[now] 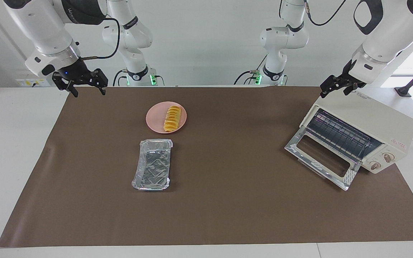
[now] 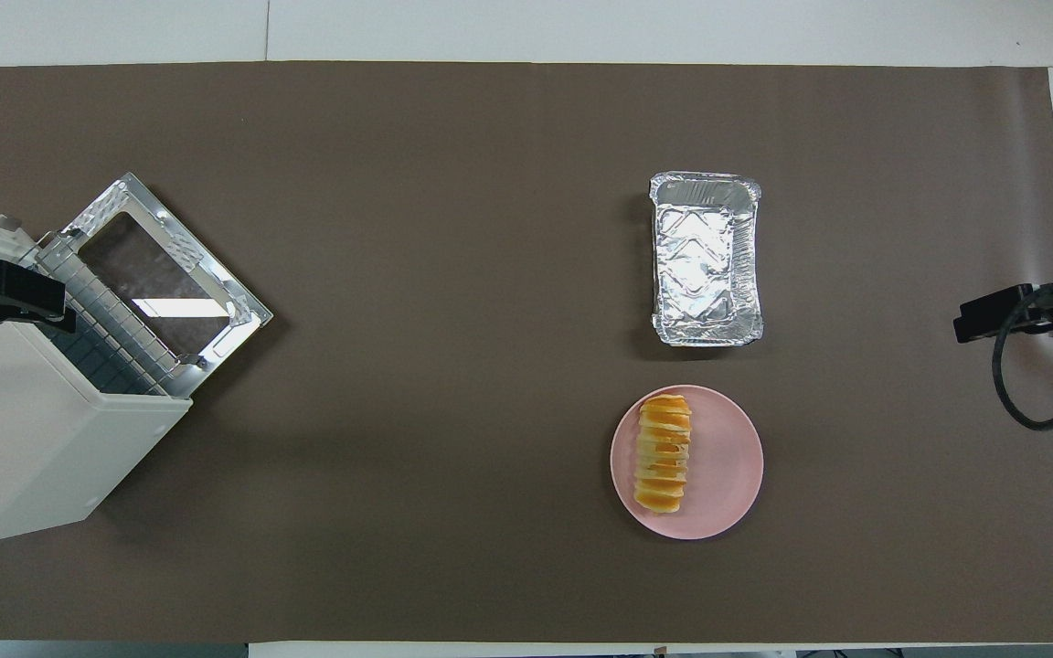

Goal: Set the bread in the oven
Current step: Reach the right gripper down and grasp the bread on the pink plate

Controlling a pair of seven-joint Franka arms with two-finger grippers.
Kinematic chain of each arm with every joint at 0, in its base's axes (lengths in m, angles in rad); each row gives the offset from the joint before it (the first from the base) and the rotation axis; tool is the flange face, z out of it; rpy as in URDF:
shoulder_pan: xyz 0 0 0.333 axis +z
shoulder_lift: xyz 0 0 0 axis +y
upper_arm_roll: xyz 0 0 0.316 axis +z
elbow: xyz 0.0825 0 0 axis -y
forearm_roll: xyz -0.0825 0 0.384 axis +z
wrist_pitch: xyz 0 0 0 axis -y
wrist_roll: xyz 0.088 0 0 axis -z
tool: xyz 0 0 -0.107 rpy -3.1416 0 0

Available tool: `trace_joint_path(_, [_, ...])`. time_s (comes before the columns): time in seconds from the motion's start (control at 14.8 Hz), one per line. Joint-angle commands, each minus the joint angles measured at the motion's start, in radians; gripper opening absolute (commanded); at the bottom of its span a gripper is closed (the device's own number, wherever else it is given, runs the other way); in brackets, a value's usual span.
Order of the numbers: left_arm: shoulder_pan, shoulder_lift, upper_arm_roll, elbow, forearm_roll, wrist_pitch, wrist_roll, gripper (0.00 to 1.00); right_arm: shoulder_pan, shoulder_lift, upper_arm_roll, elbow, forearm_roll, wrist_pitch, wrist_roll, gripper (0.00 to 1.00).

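The bread (image 1: 172,118), a ridged row of yellow-orange slices, lies on a round pink plate (image 1: 156,121) toward the right arm's end of the table; it also shows in the overhead view (image 2: 664,452). The cream-white oven (image 1: 393,130) stands at the left arm's end, its glass door (image 1: 319,157) dropped open and the wire rack (image 1: 342,134) showing. My left gripper (image 1: 334,92) hangs open and empty over the oven's top edge. My right gripper (image 1: 88,91) hangs open and empty over the mat's edge, well apart from the plate.
A crinkled silver foil tray (image 1: 152,165) sits empty just beside the plate (image 2: 728,471), farther from the robots. A brown mat (image 1: 228,200) covers the table. In the overhead view the oven (image 2: 33,448) and its open door (image 2: 161,274) fill the left arm's end.
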Motion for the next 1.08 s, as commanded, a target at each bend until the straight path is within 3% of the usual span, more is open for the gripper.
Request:
trace_joint_path(0.0, [0.005,-0.015,-0.003,-0.007,0.011,0.007,0.005,1.00,-0.015,-0.009,0.009,-0.013,-0.006,-0.004,0.006,1.00])
trace_joint_path(0.34, [0.005,-0.015,-0.003,-0.007,0.011,0.007,0.003,1.00,-0.017,-0.014,0.008,-0.023,-0.006,-0.013,0.008,1.00])
trace_joint_path(0.61, [0.005,-0.015,-0.003,-0.007,0.011,0.007,0.005,1.00,-0.001,-0.058,0.009,-0.107,-0.004,-0.008,0.014,1.00])
trace_joint_path(0.81, [0.005,-0.015,-0.003,-0.007,0.011,0.007,0.003,1.00,0.049,-0.136,0.011,-0.267,0.011,0.079,0.082,1.00])
trace_joint_path(1.01, [0.005,-0.015,-0.003,-0.007,0.011,0.007,0.005,1.00,0.172,-0.230,0.011,-0.455,0.013,0.188,0.223,1.00])
